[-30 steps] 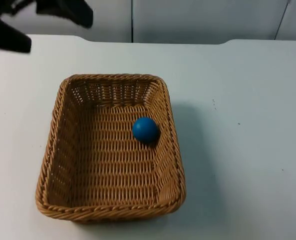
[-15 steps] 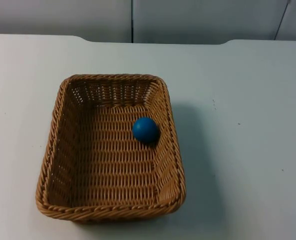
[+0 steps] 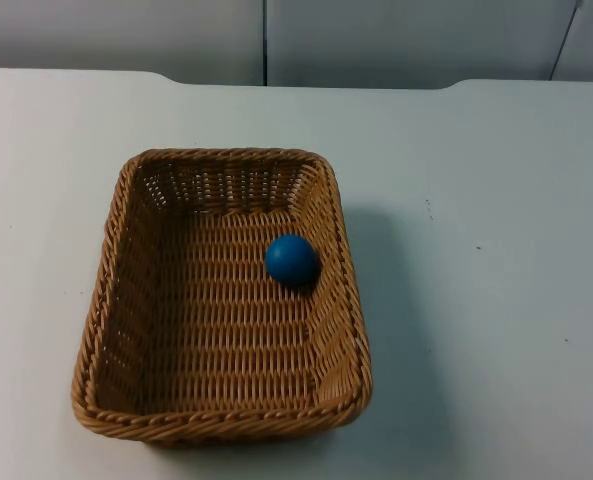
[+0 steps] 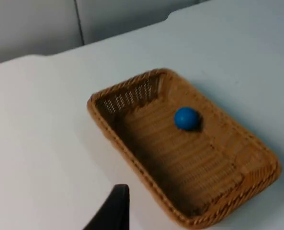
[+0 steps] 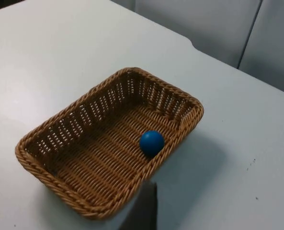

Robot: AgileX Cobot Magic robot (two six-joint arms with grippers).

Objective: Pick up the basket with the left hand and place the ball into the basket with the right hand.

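Note:
A woven tan basket (image 3: 223, 154) stands on the white table, left of centre in the top view. A blue ball (image 3: 291, 259) lies inside it, against the right-hand wall. Both grippers are drawn back, well away from the basket. The left gripper (image 4: 114, 211) hangs above bare table short of the basket (image 4: 127, 86), with the ball (image 4: 186, 118) far from it. The right gripper (image 5: 144, 208) hangs back, out of the top view. Neither gripper holds anything.
White table (image 3: 496, 250) spreads widely to the right of the basket, with a narrower strip on its left. The grey partition wall (image 3: 376, 40) closes off the far edge. The basket's near rim sits close to the table's front.
The left arm, seen one second ago at the top view's upper left corner, has pulled back out of that picture. Basket and ball have stayed where they were.

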